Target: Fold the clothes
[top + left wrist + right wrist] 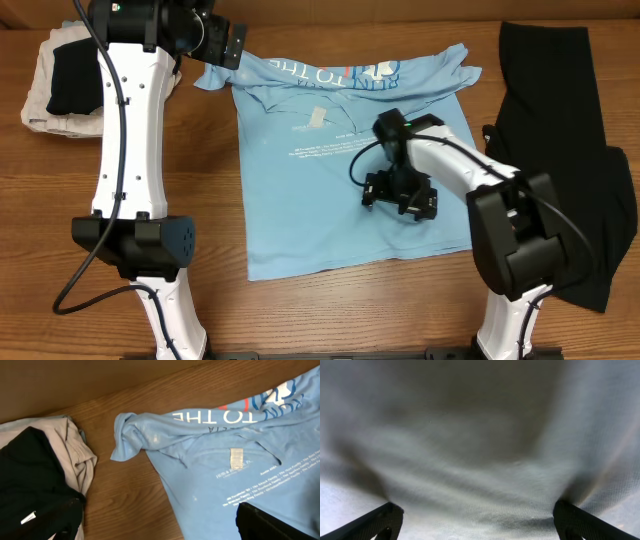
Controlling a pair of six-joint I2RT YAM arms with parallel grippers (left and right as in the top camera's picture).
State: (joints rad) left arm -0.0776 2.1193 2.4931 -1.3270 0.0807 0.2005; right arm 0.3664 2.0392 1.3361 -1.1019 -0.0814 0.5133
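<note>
The light blue T-shirt [320,170] lies spread on the table's middle, its top edge folded over so the lettering [335,70] shows. My left gripper [232,45] hovers open by the bunched left sleeve [127,435], holding nothing; one dark finger [272,522] shows over the shirt [210,475]. My right gripper [400,195] is down on the shirt's middle right, open. In the right wrist view its two fingertips [375,522] stand wide apart with blue fabric [480,450] filling the frame. A long black garment [560,130] lies at the right.
A pile of beige [40,105] and black [70,70] clothes sits at the back left, also in the left wrist view as black cloth over beige cloth. Bare wooden table [210,170] shows between the left arm and the shirt.
</note>
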